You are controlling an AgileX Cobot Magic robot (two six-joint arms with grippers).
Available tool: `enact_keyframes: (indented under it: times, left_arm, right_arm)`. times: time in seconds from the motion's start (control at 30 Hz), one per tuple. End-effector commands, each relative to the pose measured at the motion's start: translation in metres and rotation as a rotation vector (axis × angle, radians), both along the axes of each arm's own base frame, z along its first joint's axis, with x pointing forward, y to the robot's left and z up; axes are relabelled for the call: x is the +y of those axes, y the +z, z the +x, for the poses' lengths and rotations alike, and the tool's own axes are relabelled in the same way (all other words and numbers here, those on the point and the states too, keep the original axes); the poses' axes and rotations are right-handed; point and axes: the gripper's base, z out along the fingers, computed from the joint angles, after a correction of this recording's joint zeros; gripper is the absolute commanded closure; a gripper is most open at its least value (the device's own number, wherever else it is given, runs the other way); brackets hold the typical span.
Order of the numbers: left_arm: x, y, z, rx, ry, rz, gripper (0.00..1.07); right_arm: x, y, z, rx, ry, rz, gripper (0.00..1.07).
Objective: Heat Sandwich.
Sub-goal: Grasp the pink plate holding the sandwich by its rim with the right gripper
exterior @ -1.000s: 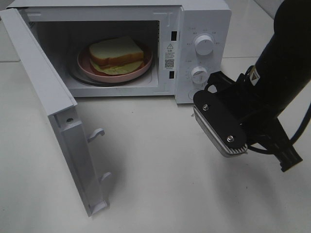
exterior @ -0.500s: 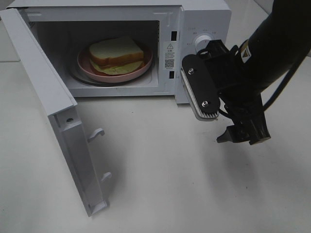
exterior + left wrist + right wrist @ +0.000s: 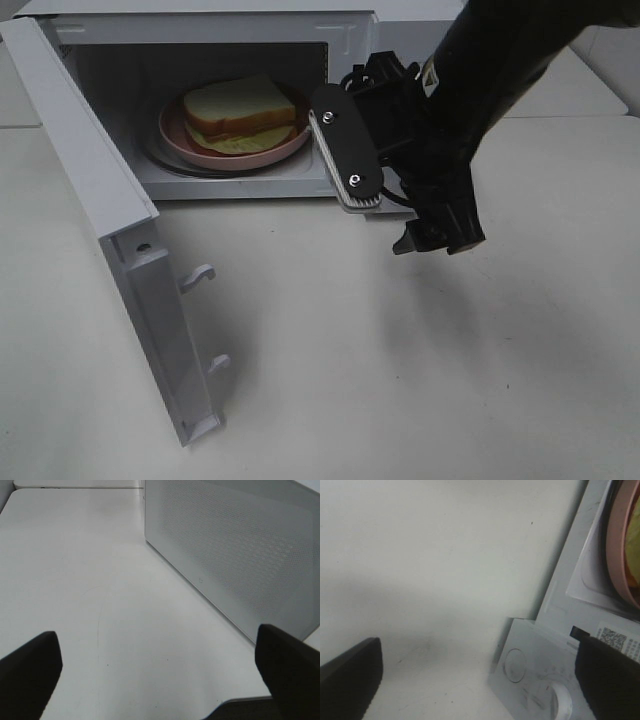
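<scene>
Item: sandwich (image 3: 240, 112), on pink plate (image 3: 292, 140) inside microwave (image 3: 200, 22) cavity, door (image 3: 110, 240) standing wide open. Assoc. item: right gripper (image 3: 435, 240), outside the oven, in front of ctrl panel, low over table (image 3: 400, 380); fingers (image 3: 350, 677) spread full, nothing btwn them. Sandwich lies well apart from it, deeper in & to the left in the high view; no contact. Also: left gripper (image 3: 160, 680), jaws wide, empty, near a perforated white panel (image 3: 235, 550).
</scene>
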Motion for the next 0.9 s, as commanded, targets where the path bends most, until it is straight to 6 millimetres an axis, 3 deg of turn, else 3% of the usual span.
enact_keyframes:
  times: [0.03, 0.4, 0.9]
  left_arm:
    - [0.0, 0.001, 0.0, -0.016, 0.004, -0.008, 0.09]
    - [0.0, 0.001, 0.0, -0.016, 0.004, -0.008, 0.09]
    - [0.0, 0.001, 0.0, -0.016, 0.004, -0.008, 0.09]
  right_arm:
    - [0.011, -0.001, 0.007, -0.014, 0.027, -0.001, 0.13]
    - [0.041, -0.007, 0.031, -0.063, 0.057, 0.039, 0.16]
    - [0.064, -0.021, 0.059, -0.096, 0.069, 0.061, 0.2]
